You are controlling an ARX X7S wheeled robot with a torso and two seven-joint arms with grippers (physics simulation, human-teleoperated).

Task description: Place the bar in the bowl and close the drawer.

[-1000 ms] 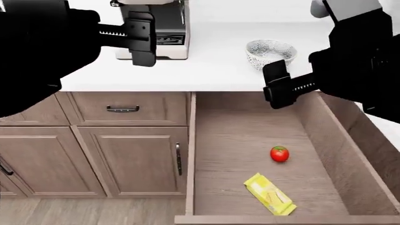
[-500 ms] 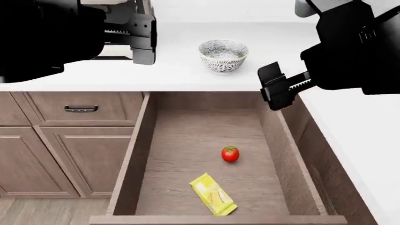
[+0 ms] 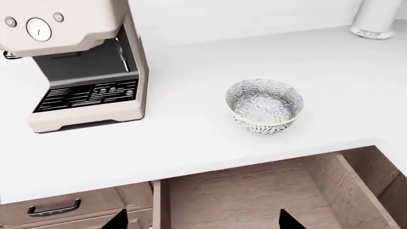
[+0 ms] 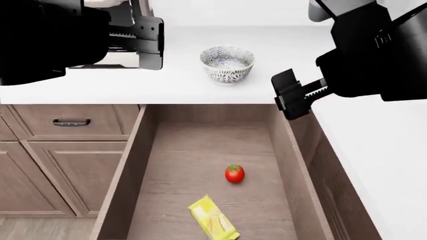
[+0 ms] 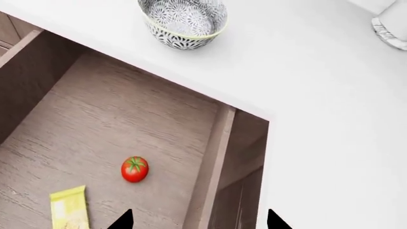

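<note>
Approach step: bar (image 4: 213, 218) lies unpicked in open drawer (image 4: 127, 170); both jaws wide, empty. Descent by right gripper (image 4: 292, 101) judged next.

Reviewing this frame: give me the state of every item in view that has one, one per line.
drawer: pulled open.
bar: lying flat on the drawer floor, not held.
tomato: on the drawer floor, apart from the bar.
bowl: upright on the counter, empty.
small drawer: shut.
left gripper: open, holding nothing.
right gripper: open, holding nothing.
</note>
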